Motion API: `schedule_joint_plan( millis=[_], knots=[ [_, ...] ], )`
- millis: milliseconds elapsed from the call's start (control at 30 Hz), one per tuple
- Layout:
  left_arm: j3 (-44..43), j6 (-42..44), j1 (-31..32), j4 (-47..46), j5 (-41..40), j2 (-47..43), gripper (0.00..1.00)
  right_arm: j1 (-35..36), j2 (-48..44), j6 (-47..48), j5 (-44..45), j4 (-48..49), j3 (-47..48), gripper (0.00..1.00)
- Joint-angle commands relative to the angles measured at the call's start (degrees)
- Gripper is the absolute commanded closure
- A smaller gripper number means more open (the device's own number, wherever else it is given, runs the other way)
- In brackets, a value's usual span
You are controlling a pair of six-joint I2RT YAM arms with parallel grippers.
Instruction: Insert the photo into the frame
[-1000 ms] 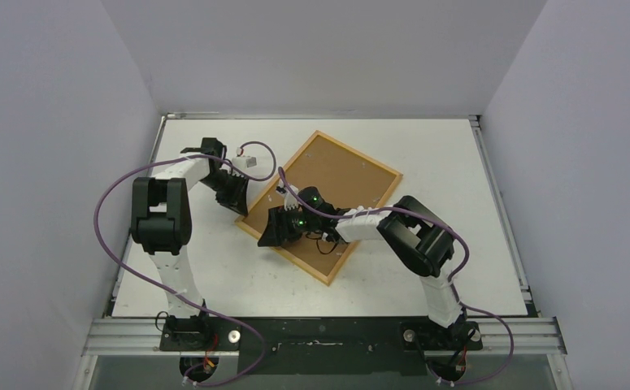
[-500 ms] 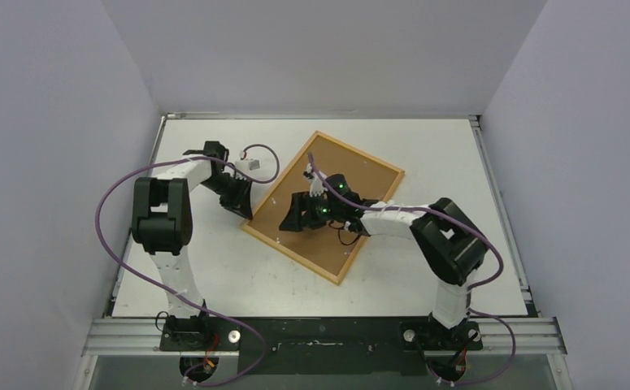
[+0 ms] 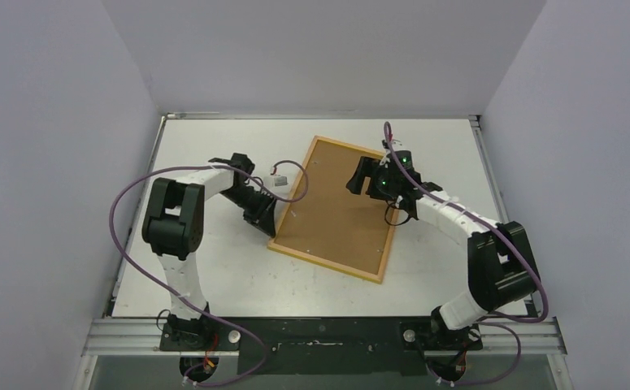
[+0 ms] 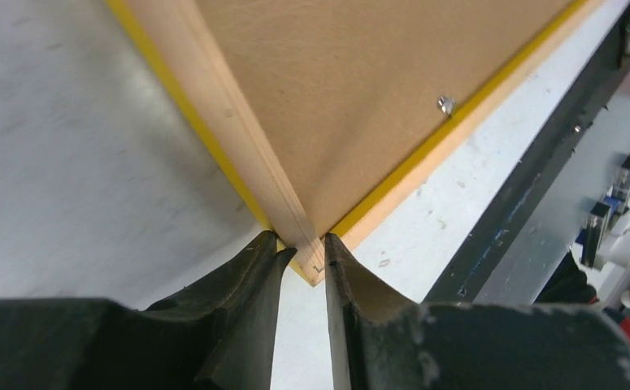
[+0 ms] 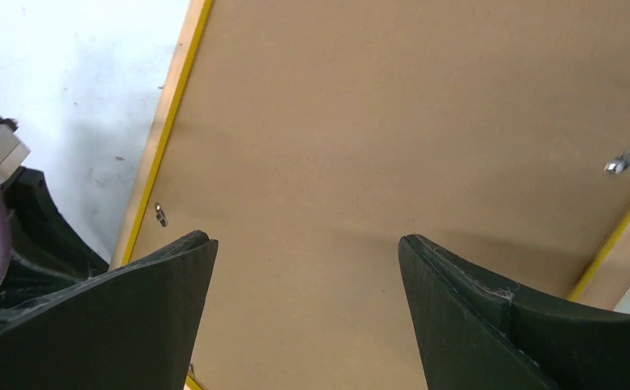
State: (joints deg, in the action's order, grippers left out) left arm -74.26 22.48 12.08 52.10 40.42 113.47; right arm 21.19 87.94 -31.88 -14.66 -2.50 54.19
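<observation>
1. between the fingers of the left gripper [image 4: 301, 240] sits one corner of the frame [image 4: 214, 114]. the fingers stand close together on either side of that corner; whether they pinch it cannot be told.
2. ahead of this gripper, two pale wood rails with yellow outer lips run away from the corner. the frame lies back up on the table [image 3: 214, 268].
3. inside the rails, the brown backing panel [image 4: 360, 81] fills the frame. a metal tab [image 4: 445, 103] sits at its edge, ahead and to the right of the fingers.
4. under the right gripper [image 5: 307, 244] lies the same panel. the jaws stand wide apart with nothing between them.
5. beyond its left finger runs a yellow rail with a small tab just inside; beyond its right finger, a second rail and tab.
6. outside every rail the white table is bare, with the widest room behind the left gripper and toward the arm bases.
7. plain pale walls [image 3: 51, 122] close the table on three sides.
</observation>
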Motion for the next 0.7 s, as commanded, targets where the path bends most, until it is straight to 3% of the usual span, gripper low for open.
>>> schedule_joint_plan(
  millis=[0, 300, 667],
  knots=[
    [-0.9, 4.3, 2.5, 2.1, 8.5, -1.8, 0.75, 1.8, 1.1, 1.3, 2.2, -1.9, 3.8, 0.15],
    [-6.4, -3.7, -4.3, -2.3, 11.9, 1.6, 0.75, 11.7, 13.5, -1.0, -10.8, 15.9, 6.3, 0.17],
    [-9.4, -11.4, -2.2, -8.4, 14.4, 8.5, 0.75, 16.1, 21.0, -5.5, -15.1, 25.2, 7.1, 0.18]
  ],
)
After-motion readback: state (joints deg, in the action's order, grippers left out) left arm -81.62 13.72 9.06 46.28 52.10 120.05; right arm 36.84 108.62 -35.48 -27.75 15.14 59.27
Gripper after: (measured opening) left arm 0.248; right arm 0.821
